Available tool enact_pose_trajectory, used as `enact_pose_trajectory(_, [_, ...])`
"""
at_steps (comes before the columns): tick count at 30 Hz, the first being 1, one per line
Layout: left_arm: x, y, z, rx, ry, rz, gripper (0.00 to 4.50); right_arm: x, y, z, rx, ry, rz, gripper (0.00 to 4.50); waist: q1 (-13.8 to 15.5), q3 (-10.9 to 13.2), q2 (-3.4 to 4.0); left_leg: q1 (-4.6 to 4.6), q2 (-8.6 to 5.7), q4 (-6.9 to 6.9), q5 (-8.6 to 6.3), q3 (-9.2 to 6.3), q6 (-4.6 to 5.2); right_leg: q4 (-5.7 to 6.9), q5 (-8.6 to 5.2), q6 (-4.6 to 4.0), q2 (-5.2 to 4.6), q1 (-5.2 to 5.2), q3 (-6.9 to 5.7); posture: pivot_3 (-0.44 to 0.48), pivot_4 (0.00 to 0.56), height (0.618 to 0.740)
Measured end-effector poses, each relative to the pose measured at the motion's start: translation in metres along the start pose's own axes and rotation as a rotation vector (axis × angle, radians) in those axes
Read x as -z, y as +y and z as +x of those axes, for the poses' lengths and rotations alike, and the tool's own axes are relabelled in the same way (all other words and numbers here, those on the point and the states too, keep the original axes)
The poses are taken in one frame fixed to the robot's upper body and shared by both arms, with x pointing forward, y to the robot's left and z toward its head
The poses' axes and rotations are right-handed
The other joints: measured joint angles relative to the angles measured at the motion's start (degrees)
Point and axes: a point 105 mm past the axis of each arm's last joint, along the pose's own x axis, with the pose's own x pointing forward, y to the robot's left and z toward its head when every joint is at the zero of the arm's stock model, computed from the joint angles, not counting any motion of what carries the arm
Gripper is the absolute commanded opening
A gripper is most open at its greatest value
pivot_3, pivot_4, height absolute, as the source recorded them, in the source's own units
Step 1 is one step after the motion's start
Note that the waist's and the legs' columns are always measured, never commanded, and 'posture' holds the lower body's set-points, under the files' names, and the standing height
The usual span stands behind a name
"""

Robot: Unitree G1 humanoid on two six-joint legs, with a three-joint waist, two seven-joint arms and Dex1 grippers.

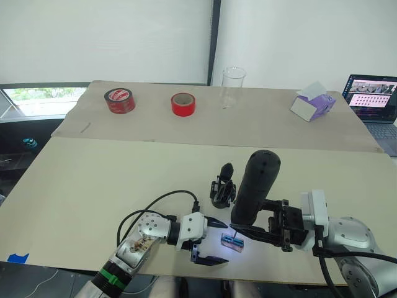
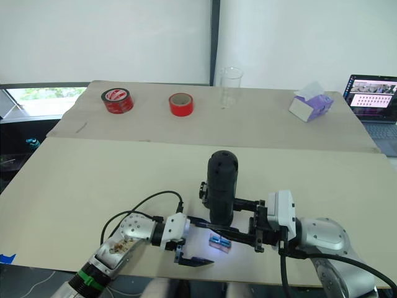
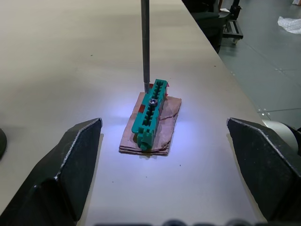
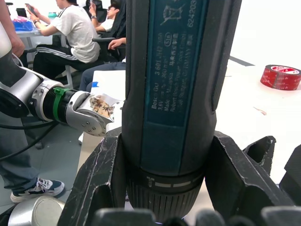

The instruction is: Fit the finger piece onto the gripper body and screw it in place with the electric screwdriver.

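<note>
On the tan counter [image 1: 93, 186] the right pincer [image 1: 263, 223] clamps the electric screwdriver [image 1: 254, 186] upright, its bit down on a green screw holder [image 3: 150, 113], apparently to collect a screw; the left pincer [image 1: 211, 239] waits open alongside; the gripper body [image 1: 223, 186] stands just beyond.

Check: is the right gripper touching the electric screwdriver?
Touching. The right wrist view shows the right gripper clamped against both sides of the electric screwdriver.

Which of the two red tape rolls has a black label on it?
The left red tape roll, nearer the table's corner; the other red roll shows plain cardboard inside.
</note>
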Motion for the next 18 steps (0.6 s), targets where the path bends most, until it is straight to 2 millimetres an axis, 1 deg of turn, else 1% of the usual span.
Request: enact_pose_trajectory(18, [-0.0001,0.0006,0.0008,-0.002,-0.006,0.001,4.47,0.0004,0.0014,0.0017,-0.006,-0.009,0.008,1.91,0.0,0.0,0.0,0.0,0.0,0.01,0.0,0.0,0.0,0.0,0.0,0.0,0.0,0.01,0.0,0.0,0.15,0.74])
